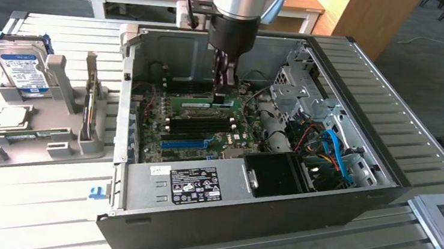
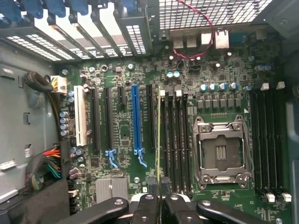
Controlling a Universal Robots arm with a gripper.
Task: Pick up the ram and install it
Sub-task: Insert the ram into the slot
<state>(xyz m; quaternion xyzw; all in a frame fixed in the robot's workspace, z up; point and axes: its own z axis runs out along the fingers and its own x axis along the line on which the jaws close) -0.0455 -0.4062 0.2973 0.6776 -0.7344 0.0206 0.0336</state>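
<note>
A: How is the pincer [image 1: 225, 91] found?
B: It is seen lowered into the open computer case [image 1: 378, 174], and its fingers are closed on the ram [image 1: 195, 103]. The green stick is gripped by its upper edge and hangs directly beneath the fingertips, upright on its long edge.
A: What is seen under the pincer?
B: The motherboard [image 2: 124, 135] is spread out below it. In the wrist view the ram is shown edge-on as a thin line, and it is lined up along the outermost of the black memory slots [image 2: 176, 140]. Whether the stick is already touching that slot cannot be told.
A: What is placed to either side of the pincer?
B: A processor socket [image 2: 219, 154] is found just beyond the slots on one side; a blue slot [image 2: 135, 116] is found near on the other.
A: And outside the case?
B: Well apart from the pincer, toward the exterior view's left, a hard drive [image 1: 22, 68] is propped on a grey stand [image 1: 68, 141]. A power supply [image 1: 192, 185] is mounted in the case, nearer the camera than the pincer.
</note>
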